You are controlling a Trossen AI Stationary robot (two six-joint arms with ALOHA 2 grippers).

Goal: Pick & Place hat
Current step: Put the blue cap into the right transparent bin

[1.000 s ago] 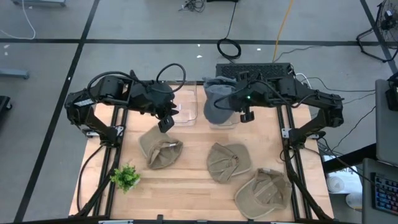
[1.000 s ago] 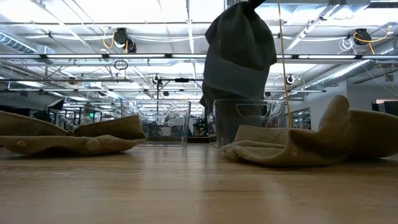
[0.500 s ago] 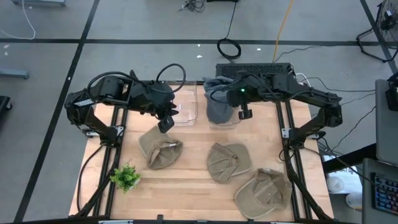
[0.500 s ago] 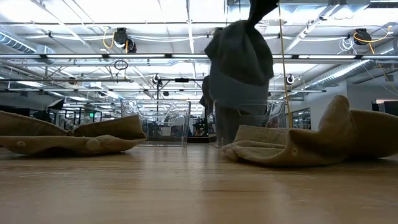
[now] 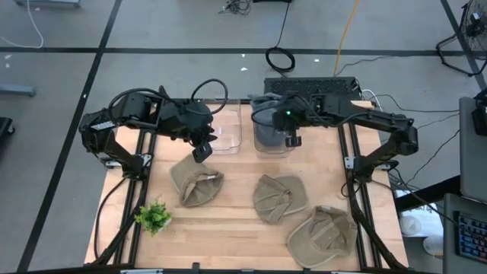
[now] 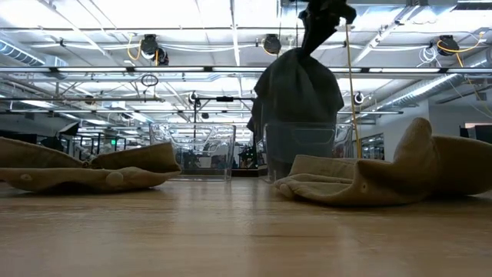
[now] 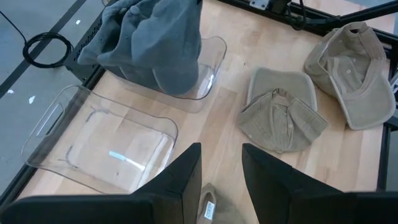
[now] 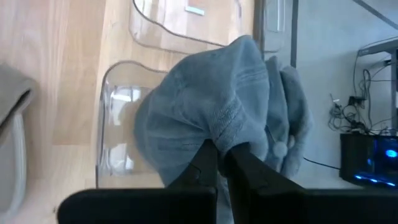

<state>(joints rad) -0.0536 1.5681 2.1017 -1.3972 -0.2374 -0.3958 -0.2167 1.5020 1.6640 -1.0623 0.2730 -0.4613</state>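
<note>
The right pincer [image 5: 292,140] is pinched tight on a fold of the grey hat [image 5: 268,125], so the cloth hangs as a loose bag beneath it; that high pinch lets the hat's lower part feed into the clear bin [image 6: 300,148] at the far edge of the bench [image 5: 236,221]; in the low view the hat's bottom already sits inside the bin's walls, while the upper part bulges above the rim. Judging by that, the hat is being set down and not yet let go; a bit hanging over the rim could pull it out.

The left pincer [image 5: 202,151] waits above a tan hat [image 5: 195,185], its fingers [image 7: 176,180] narrowly parted and holding nothing; the second clear bin [image 7: 99,144] lies empty ahead of it; two more tan hats [image 5: 278,197] [image 5: 322,234] rest close together on the bench, probably left for later.
</note>
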